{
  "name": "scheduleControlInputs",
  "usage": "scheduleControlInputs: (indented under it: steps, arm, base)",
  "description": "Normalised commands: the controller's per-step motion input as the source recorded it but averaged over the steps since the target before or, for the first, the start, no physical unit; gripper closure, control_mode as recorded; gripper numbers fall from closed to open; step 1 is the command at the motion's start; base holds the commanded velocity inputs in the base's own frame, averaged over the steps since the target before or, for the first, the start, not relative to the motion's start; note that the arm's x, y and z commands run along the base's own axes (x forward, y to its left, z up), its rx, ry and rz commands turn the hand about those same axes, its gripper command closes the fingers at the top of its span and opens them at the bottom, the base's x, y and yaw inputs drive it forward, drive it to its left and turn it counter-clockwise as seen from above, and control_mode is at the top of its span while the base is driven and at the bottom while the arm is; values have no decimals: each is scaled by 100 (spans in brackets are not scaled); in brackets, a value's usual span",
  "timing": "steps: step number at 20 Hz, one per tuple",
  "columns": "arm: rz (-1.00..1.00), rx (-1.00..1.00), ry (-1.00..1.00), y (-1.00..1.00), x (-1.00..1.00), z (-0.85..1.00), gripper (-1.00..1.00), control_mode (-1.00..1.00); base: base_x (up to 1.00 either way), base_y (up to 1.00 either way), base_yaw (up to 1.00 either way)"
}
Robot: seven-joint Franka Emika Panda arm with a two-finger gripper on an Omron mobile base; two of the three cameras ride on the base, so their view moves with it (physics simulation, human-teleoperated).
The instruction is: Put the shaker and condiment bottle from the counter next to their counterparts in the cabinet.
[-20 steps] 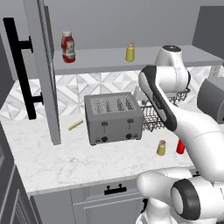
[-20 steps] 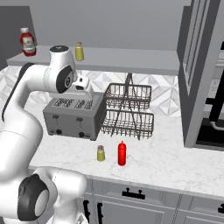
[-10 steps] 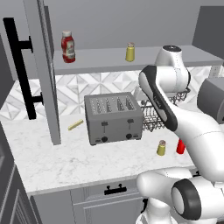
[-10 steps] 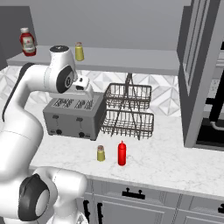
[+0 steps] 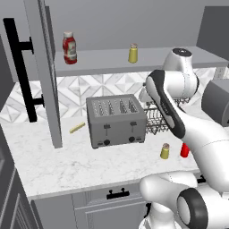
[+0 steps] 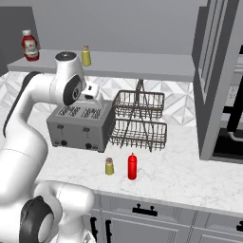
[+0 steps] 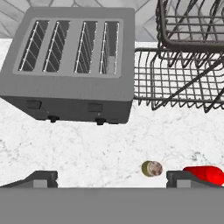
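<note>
The small olive shaker (image 5: 165, 151) (image 6: 109, 166) (image 7: 152, 168) stands on the marble counter (image 5: 67, 165) in front of the toaster, with the slim red condiment bottle (image 6: 132, 166) (image 5: 184, 150) (image 7: 205, 173) just to its right. My gripper (image 7: 113, 178) hangs open above them, well above the toaster top (image 6: 98, 98), with nothing between its fingertips (image 7: 41, 178). On the cabinet shelf (image 5: 103, 60) stand the counterparts: a dark-red ketchup bottle (image 5: 69, 47) (image 6: 30, 45) and a yellow shaker (image 5: 133, 53) (image 6: 86, 55).
A grey four-slot toaster (image 5: 116, 120) (image 6: 80, 124) (image 7: 72, 65) sits mid-counter, with a dark wire dish rack (image 6: 140, 121) (image 7: 183, 70) to its right. The open cabinet door (image 5: 44, 71) with a black handle hangs at left. A small yellow stick (image 5: 77, 127) lies beside the toaster.
</note>
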Motion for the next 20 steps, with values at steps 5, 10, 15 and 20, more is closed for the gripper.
scheduleControlInputs:
  steps: [5,10,15,20]
  arm:
    - [0,6,-18,-8,0,-3,-100,-100]
    - [4,7,-22,-7,0,-5,-100,-100]
    - [15,5,-20,-11,0,-17,-100,-100]
    - [22,8,-12,-22,0,-19,-100,-100]
  base:
    - [0,0,0]
    - [0,0,0]
    - [0,0,0]
    - [0,0,0]
